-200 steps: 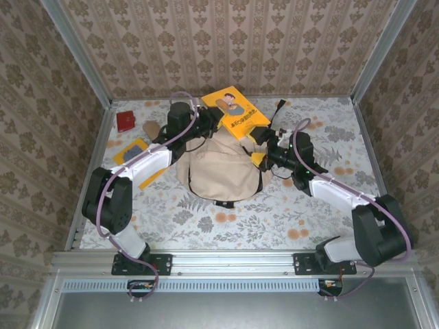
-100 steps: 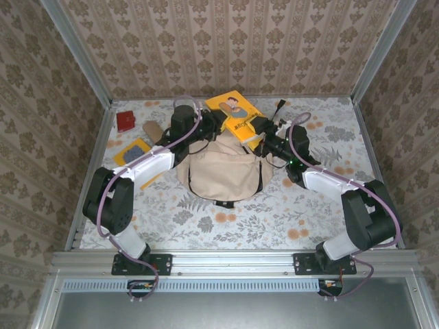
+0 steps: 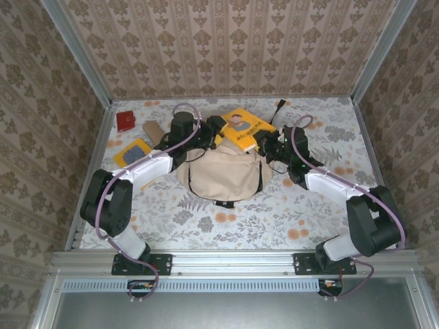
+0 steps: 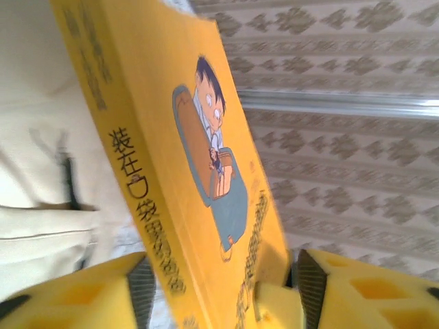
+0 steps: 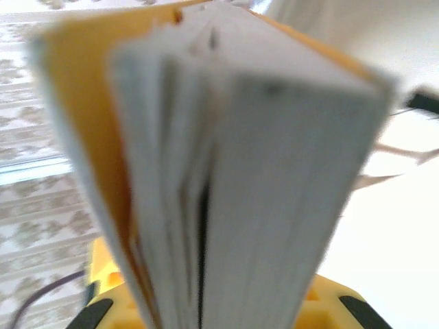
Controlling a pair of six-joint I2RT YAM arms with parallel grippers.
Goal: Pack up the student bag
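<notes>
ok so student bag [image 3: 223,175] sits mid table [image 3: 206,219], lying flat. yellow book [image 3: 241,128] tilted up over bag's far edge, btwn both arms. left tool [image 4: 219,298] spread wide round book's spine side, not clamping. right tool [image 5: 219,312] narrow, pinching book's page edge. red pouch [image 3: 125,121] far left, well apart from bag.

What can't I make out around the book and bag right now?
Top external: the opening of the student bag, hidden behind the yellow book.
Left wrist: the yellow book's lower edge, cut off by the frame's bottom.
Right wrist: the yellow book's page edges, blurred from closeness.
</notes>
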